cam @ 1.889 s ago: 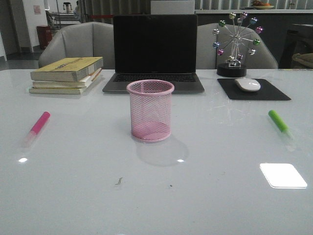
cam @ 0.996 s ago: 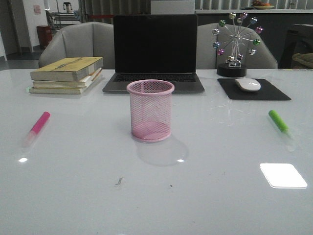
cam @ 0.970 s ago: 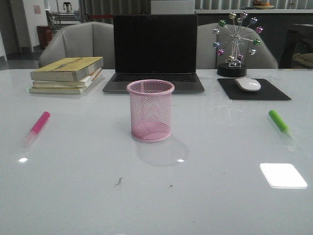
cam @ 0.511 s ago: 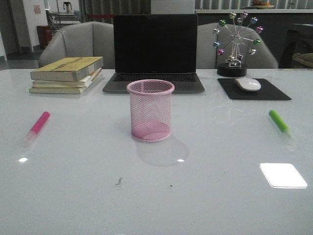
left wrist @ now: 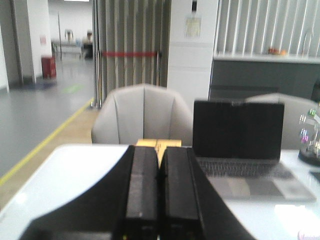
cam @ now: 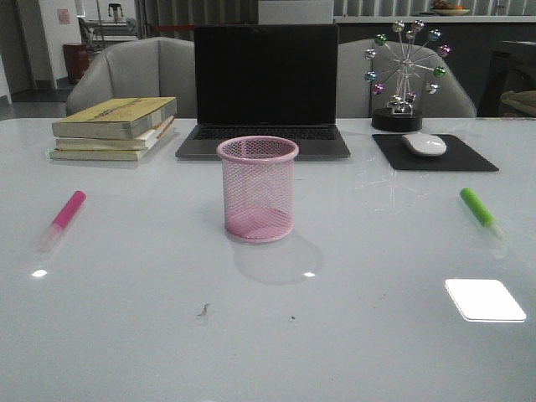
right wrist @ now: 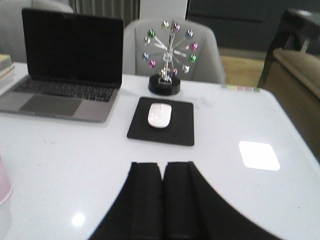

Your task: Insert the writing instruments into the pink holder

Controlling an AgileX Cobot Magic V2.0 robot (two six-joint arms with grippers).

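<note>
The pink holder (cam: 258,189), a round wire-mesh cup, stands upright and empty at the table's middle. A magenta-pink marker (cam: 62,216) with a pale cap lies flat on the left side of the table. A green marker (cam: 481,209) lies flat on the right side. Neither gripper shows in the front view. My left gripper (left wrist: 159,150) is shut with nothing between its black fingers, held above the table's left part. My right gripper (right wrist: 162,165) is shut and empty too, above the right part. A sliver of the holder (right wrist: 4,186) shows at the right wrist view's edge.
A dark laptop (cam: 265,92) stands behind the holder. A stack of books (cam: 113,127) lies at the back left. At the back right are a white mouse (cam: 424,144) on a black pad (cam: 434,154) and a ferris-wheel ornament (cam: 403,75). Grey chairs stand behind the table.
</note>
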